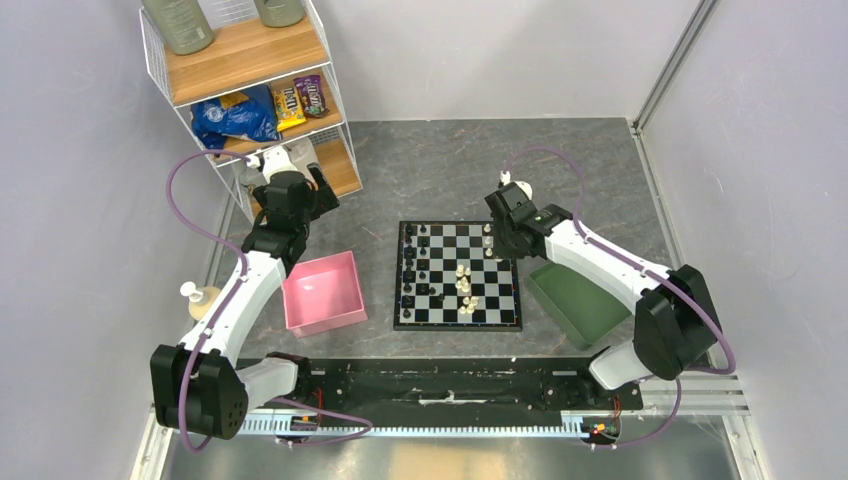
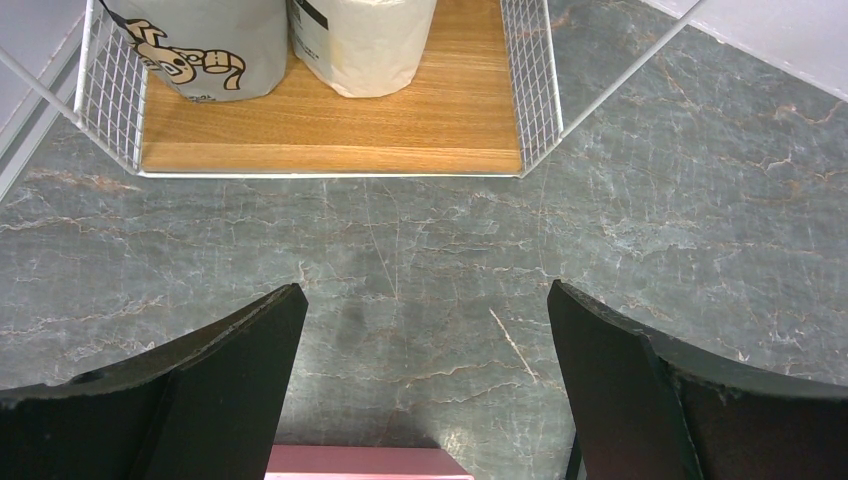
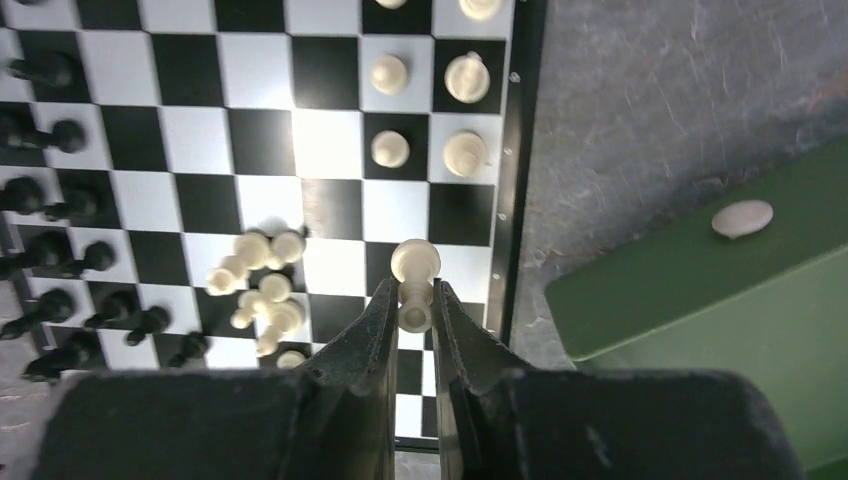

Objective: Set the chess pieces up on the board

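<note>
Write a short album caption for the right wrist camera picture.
The right gripper pinches a white chess piece near the board edge, green tray alongside.

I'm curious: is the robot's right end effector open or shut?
Shut: the right end effector pinches a white chess piece between its fingers, over the board.

pieces (image 1: 465, 285) on board (image 1: 497, 300), board left of green tray (image 1: 322, 290)

Your top cam looks down from high behind the near edge on the whole table (image 1: 450, 160), left wrist cam sits close facing the far-left shelf (image 2: 330, 130), right wrist cam hangs close over the right edge of the board (image 3: 330, 205); top view covers both spots.
</note>
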Controlling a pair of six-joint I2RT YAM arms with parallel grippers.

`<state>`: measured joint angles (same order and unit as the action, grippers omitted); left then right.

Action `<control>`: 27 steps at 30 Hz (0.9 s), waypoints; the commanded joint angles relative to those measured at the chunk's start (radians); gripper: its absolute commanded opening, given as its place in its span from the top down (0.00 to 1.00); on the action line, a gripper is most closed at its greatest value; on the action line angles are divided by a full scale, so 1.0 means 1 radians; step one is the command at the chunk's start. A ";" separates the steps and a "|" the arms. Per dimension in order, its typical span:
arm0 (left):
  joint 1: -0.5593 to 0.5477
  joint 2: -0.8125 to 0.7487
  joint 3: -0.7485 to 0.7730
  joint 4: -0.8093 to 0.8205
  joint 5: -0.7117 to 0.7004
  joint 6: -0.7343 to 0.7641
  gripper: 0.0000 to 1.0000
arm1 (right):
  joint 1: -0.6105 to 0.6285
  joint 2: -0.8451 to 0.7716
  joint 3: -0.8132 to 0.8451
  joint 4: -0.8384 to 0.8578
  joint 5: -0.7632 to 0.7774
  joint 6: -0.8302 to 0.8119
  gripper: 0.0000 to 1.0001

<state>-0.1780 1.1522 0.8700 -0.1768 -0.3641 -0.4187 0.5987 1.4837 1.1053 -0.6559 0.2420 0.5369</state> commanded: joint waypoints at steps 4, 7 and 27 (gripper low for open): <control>0.003 -0.011 0.010 0.028 -0.010 -0.016 0.00 | -0.043 0.004 -0.072 0.034 -0.014 0.035 0.83; 0.003 -0.013 0.007 0.028 -0.014 -0.015 0.00 | -0.053 0.019 -0.090 0.056 -0.017 0.028 0.83; 0.003 -0.012 0.017 0.033 -0.032 -0.001 0.00 | -0.082 0.119 -0.061 0.085 -0.033 -0.010 0.72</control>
<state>-0.1780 1.1522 0.8700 -0.1772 -0.3664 -0.4183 0.5205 1.5856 1.0145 -0.5632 0.2146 0.5411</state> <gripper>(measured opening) 0.994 0.255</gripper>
